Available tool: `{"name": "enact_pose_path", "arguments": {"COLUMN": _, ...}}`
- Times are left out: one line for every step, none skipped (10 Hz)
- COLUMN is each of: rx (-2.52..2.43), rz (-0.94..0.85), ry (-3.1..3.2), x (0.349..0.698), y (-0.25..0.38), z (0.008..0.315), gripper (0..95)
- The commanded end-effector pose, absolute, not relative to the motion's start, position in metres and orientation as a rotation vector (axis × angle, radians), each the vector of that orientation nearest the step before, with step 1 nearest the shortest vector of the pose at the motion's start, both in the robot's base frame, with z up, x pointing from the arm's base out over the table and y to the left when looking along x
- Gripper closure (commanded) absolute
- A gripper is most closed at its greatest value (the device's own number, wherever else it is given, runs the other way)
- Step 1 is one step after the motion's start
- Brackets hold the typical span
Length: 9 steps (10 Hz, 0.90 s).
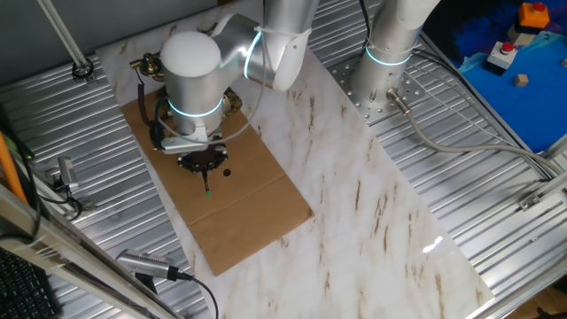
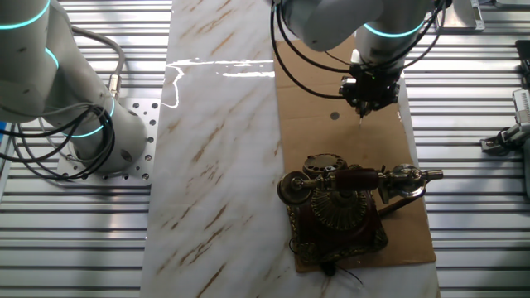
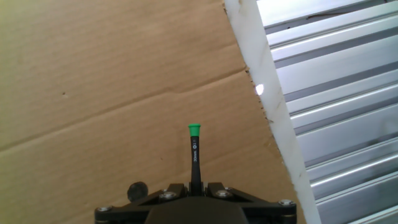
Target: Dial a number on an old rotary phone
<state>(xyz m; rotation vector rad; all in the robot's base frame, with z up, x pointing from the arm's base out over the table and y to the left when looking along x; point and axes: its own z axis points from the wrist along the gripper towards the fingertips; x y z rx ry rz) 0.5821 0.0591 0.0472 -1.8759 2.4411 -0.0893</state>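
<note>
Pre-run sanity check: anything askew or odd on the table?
Nothing damaged or spilled. The old rotary phone stands upright on the cardboard sheet, handset cradled. The gripper holds a green-tipped stick above bare cardboard, apart from the dial.

No readable text; tiny print on the stick (image 3: 195,155) illegible.

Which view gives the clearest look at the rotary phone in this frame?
The other fixed view: the old rotary phone sits unobstructed on the cardboard, dial and handset visible. In one fixed view the arm hides most of it. The hand view shows only the green-tipped stick over cardboard, no phone.
</note>
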Motion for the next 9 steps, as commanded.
{"name": "enact_pose_path", "arguments": {"rx": -1.860, "rz": -0.112, "ry": 2.479, "x": 0.582, "y": 0.059, "z": 0.047, "gripper": 95.0}}
{"name": "enact_pose_path", "arguments": {"rx": -1.849, "rz": -0.125, "ry": 2.497, "x": 0.582, "y": 0.059, "z": 0.047, "gripper": 95.0}}
{"name": "enact_pose_path", "arguments": {"rx": -1.847, "rz": -0.125, "ry": 2.494, "x": 0.582, "y": 0.059, "z": 0.047, "gripper": 95.0}}
{"name": "enact_pose_path", "arguments": {"rx": -1.840, "rz": -0.117, "ry": 2.490, "x": 0.582, "y": 0.059, "z": 0.047, "gripper": 95.0}}
{"name": "enact_pose_path", "arguments": {"rx": -1.837, "rz": -0.118, "ry": 2.488, "x": 0.582, "y": 0.059, "z": 0.047, "gripper": 95.0}}
{"name": "enact_pose_path", "arguments": {"rx": -1.835, "rz": -0.108, "ry": 2.481, "x": 0.583, "y": 0.059, "z": 0.047, "gripper": 95.0}}
{"name": "enact_pose_path", "arguments": {"rx": -1.838, "rz": -0.101, "ry": 2.473, "x": 0.587, "y": 0.059, "z": 0.046, "gripper": 95.0}}
{"name": "enact_pose_path", "arguments": {"rx": -1.840, "rz": -0.098, "ry": 2.469, "x": 0.589, "y": 0.059, "z": 0.044, "gripper": 95.0}}
{"name": "enact_pose_path", "arguments": {"rx": -1.847, "rz": -0.101, "ry": 2.452, "x": 0.594, "y": 0.060, "z": 0.038, "gripper": 95.0}}
